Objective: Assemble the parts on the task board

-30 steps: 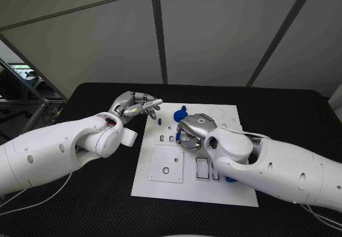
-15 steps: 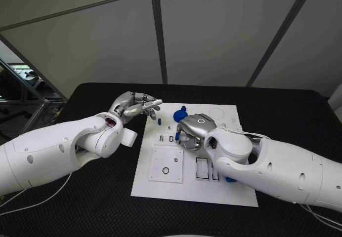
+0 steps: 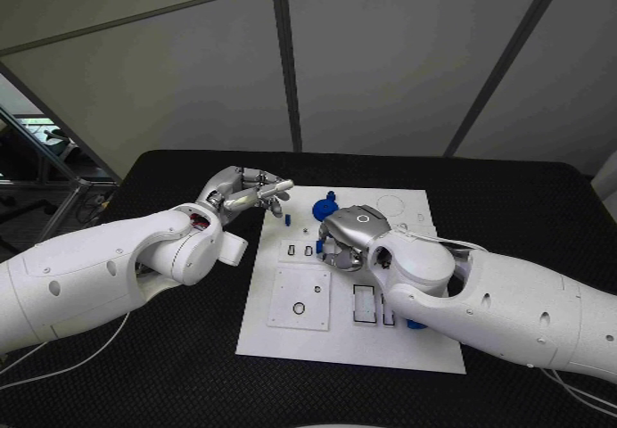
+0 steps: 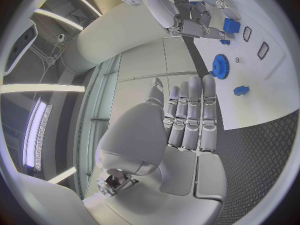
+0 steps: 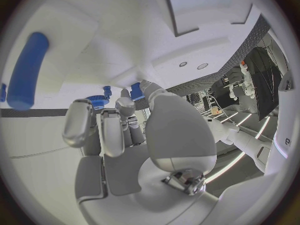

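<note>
Looking down from the head view, the white task board [image 3: 354, 303] was seen lying in the middle of the black worktop [image 3: 168, 374]. The left hand [image 3: 242, 192] was held raised just beside the board's far left corner, its fingers extended together and nothing visible in them. The right hand [image 3: 345, 236] was poised low over the board's upper middle, fingers curled downward; whether anything was gripped could not be told from this view. A blue gear [image 3: 324, 206] and a small blue peg [image 3: 288, 217] were seen on the board between the two hands, and another blue part [image 3: 415, 324] showed at the right arm's lower edge. From the left wrist view, the left hand [image 4: 187, 120] was shown with straight, close-set fingers holding nothing, the blue gear [image 4: 219, 66] and a small blue block [image 4: 241, 90] lying on the board beyond them. From the right wrist view, the right hand [image 5: 119, 130] was shown with a small blue part [image 5: 137, 91] pinched at its fingertips, close above the board, and a long blue cylinder [image 5: 28, 70] was seen lying on the board well apart from it.
</note>
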